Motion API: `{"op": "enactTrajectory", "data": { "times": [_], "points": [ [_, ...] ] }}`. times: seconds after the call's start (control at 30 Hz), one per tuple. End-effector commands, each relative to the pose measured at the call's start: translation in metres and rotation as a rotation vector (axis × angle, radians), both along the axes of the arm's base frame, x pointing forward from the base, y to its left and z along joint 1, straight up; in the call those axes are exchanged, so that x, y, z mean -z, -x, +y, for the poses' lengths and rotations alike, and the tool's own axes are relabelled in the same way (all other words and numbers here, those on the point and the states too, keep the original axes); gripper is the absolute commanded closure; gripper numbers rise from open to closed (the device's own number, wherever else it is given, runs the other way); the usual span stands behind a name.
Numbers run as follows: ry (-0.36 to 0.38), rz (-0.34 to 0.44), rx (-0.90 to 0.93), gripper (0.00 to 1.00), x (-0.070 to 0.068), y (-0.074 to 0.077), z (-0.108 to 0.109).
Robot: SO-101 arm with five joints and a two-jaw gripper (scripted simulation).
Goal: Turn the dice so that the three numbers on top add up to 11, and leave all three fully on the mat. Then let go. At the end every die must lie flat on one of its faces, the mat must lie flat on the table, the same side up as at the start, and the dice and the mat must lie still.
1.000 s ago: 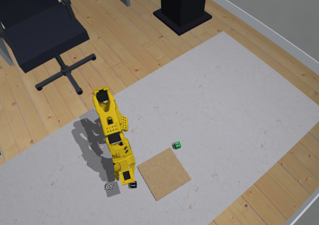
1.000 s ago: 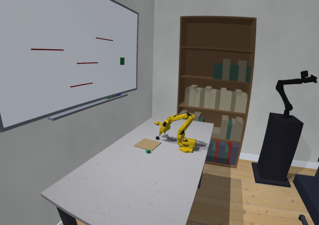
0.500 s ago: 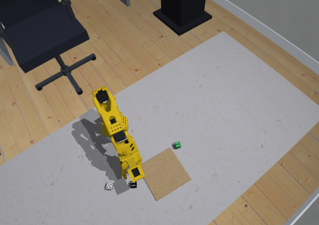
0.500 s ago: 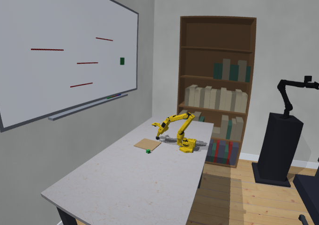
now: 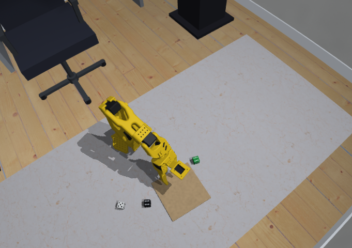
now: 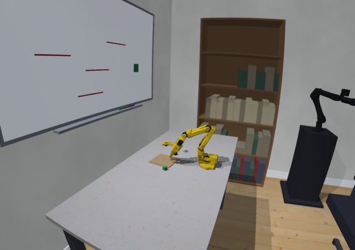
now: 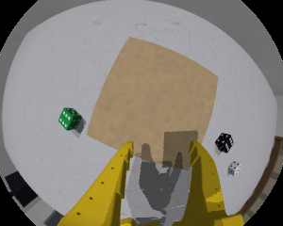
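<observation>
The tan mat (image 5: 188,196) (image 6: 159,160) (image 7: 156,89) lies flat on the table. The green die (image 5: 196,159) (image 6: 164,167) (image 7: 69,119) lies off the mat, near its corner, and seems to show six on top. The black die (image 5: 147,203) (image 6: 175,153) (image 7: 224,142) lies off the opposite side, six up; the gripper partly hides it in the exterior view. The white die (image 5: 120,204) (image 6: 185,150) (image 7: 234,169) lies farther out, five up. My gripper (image 5: 166,183) (image 6: 171,156) (image 7: 162,144) is open and empty, above the mat's edge nearest the arm's base.
The arm's base (image 6: 208,161) stands on the pale table (image 5: 240,117) behind the gripper. The arm's shadow falls on the table and over one corner of the mat. A whiteboard (image 6: 65,70) hangs on the wall beside the table.
</observation>
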State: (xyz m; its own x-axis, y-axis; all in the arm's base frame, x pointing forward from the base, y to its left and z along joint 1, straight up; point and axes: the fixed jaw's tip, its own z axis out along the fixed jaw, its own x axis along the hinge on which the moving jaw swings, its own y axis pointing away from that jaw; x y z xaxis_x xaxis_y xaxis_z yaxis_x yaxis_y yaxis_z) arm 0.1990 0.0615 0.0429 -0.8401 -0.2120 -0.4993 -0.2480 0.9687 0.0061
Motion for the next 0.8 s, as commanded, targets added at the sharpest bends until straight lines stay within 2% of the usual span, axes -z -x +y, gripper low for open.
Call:
{"op": "enactTrajectory", "data": {
  "times": [0.0, 0.03, 0.1, 0.23, 0.37, 0.77],
  "points": [
    [-0.024, -0.055, -0.137, 0.72, -0.010, -0.003, 0.034],
    [-0.024, -0.054, -0.169, 0.72, -0.010, -0.001, 0.040],
    [-0.024, -0.054, -0.169, 0.72, -0.010, -0.001, 0.040],
    [-0.027, -0.053, -0.274, 0.72, -0.010, 0.009, 0.062],
    [-0.029, -0.052, -0.338, 0.72, -0.010, 0.017, 0.074],
    [-0.030, -0.052, -0.365, 0.72, -0.010, 0.020, 0.080]
  ]
}}
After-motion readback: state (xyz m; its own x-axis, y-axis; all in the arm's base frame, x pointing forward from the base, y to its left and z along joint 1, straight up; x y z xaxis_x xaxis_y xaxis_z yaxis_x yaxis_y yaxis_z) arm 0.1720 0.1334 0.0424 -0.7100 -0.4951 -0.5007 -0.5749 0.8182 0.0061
